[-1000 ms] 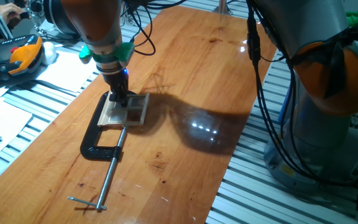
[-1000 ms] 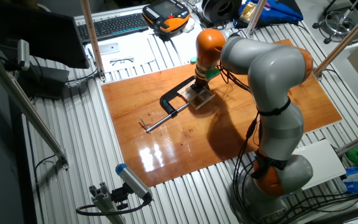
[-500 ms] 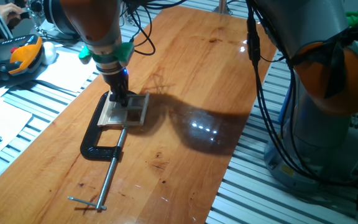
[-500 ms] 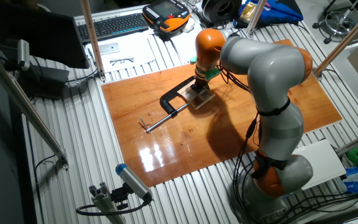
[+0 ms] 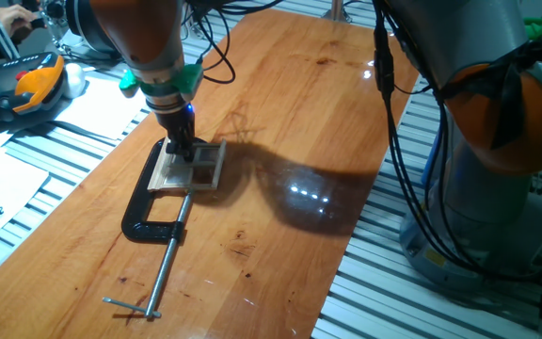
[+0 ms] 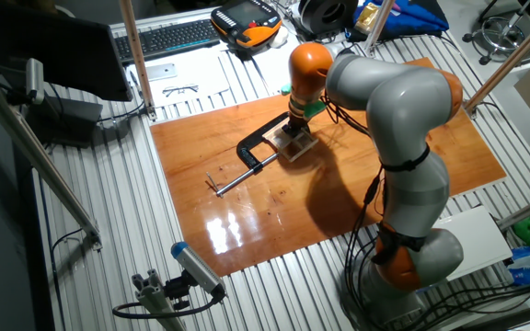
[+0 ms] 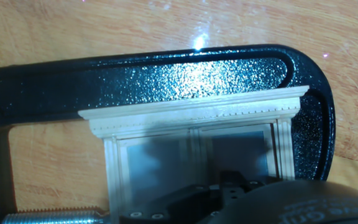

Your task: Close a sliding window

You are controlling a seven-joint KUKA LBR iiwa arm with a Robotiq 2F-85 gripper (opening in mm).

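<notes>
The sliding window (image 5: 190, 169) is a small pale-wood frame with clear panes, lying flat on the wooden table, held in the mouth of a black C-clamp (image 5: 147, 213). My gripper (image 5: 179, 151) points straight down onto the window's left part, its dark fingers close together with the tips touching it. In the other fixed view the gripper (image 6: 295, 130) stands on the window (image 6: 295, 144). In the hand view the window's top rail (image 7: 194, 112) lies against the clamp's arc (image 7: 166, 74), and the gripper's dark body (image 7: 241, 194) hides the lower panes.
The clamp's long steel screw (image 5: 167, 266) runs toward the table's near edge. The wooden table (image 5: 290, 113) lies on a slatted metal bench. An orange handset (image 5: 36, 83) and papers lie to the left. The arm's base (image 5: 497, 188) stands at the right.
</notes>
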